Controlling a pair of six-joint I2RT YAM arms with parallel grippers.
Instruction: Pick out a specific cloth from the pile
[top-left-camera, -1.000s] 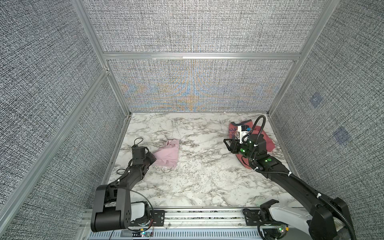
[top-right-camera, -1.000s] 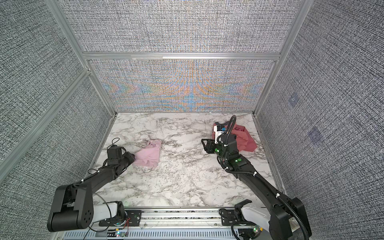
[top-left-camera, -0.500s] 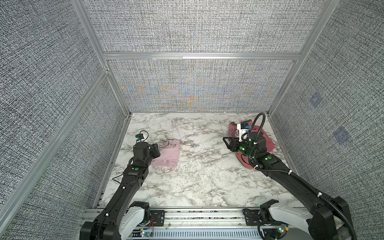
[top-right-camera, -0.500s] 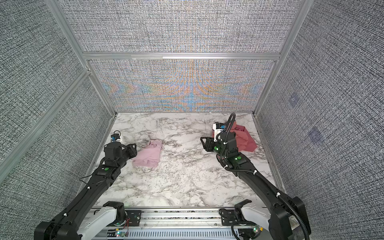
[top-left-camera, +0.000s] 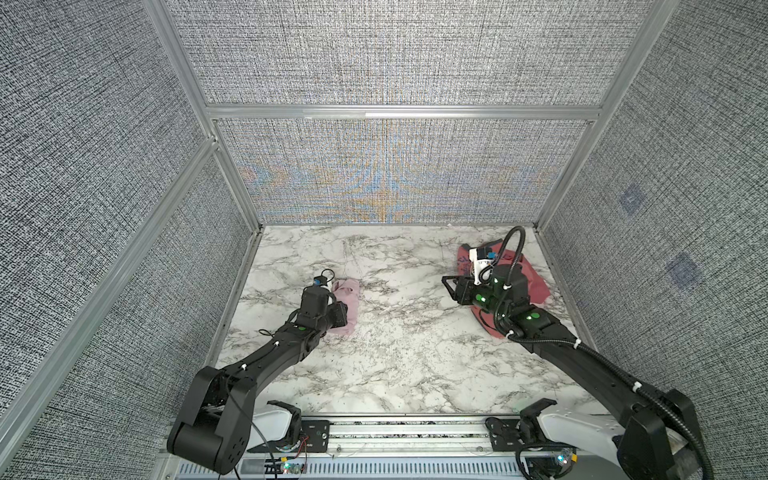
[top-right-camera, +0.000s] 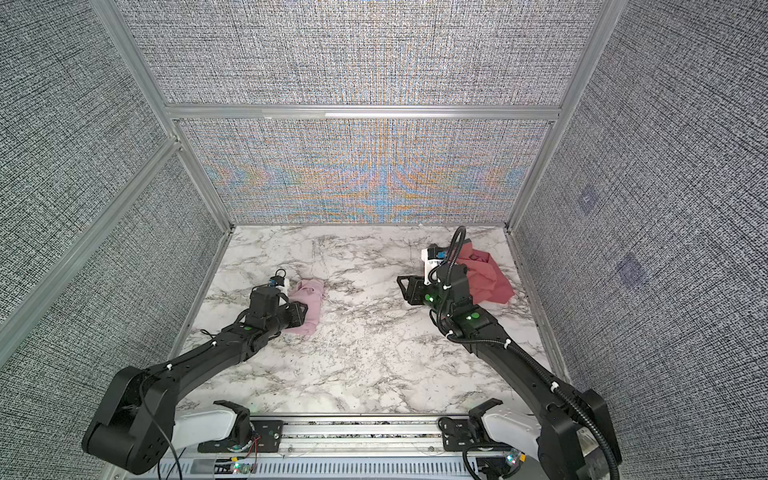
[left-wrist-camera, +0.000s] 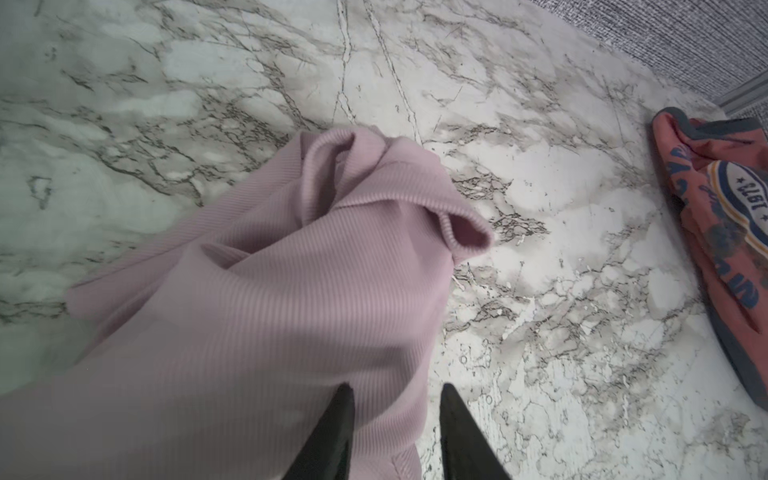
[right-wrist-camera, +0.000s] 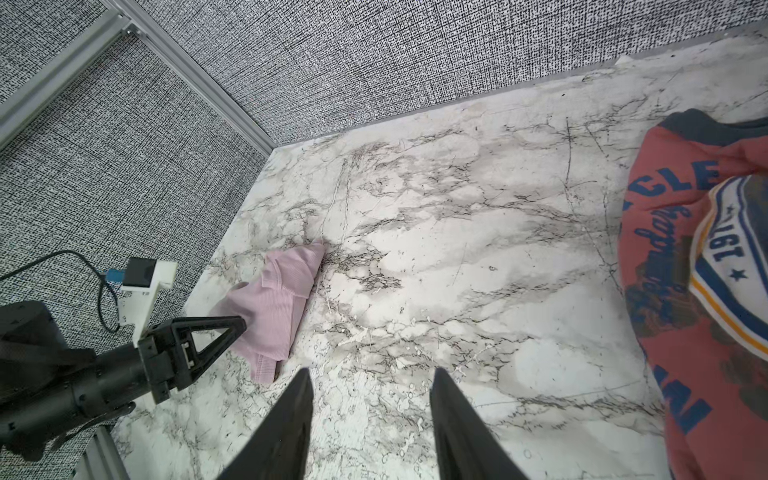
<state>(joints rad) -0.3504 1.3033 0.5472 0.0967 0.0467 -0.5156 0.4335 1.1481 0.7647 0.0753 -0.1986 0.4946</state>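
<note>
The pale pink cloth (top-left-camera: 351, 295) (top-right-camera: 311, 299) lies crumpled on the left of the marble table (top-left-camera: 415, 340). It is apart from the salmon-red printed T-shirt (top-left-camera: 536, 282) (top-right-camera: 490, 282) at the back right, so no pile shows. My left gripper (top-left-camera: 343, 313) (left-wrist-camera: 397, 388) is open just over the cloth's (left-wrist-camera: 270, 311) near edge. One finger is over the fabric and the other over bare marble. My right gripper (top-left-camera: 451, 286) (right-wrist-camera: 372, 374) is open and empty above bare table, beside the T-shirt (right-wrist-camera: 685, 291).
Grey fabric walls with aluminium rails (top-left-camera: 399, 111) close in the table on three sides. A metal rail with both arm bases (top-left-camera: 399, 432) runs along the front edge. Bare marble lies between the two garments.
My left arm has risen from a low folded pose and reached right, bringing its gripper from the cloth's left side over the cloth. The cloth, T-shirt and right arm have hardly moved.
</note>
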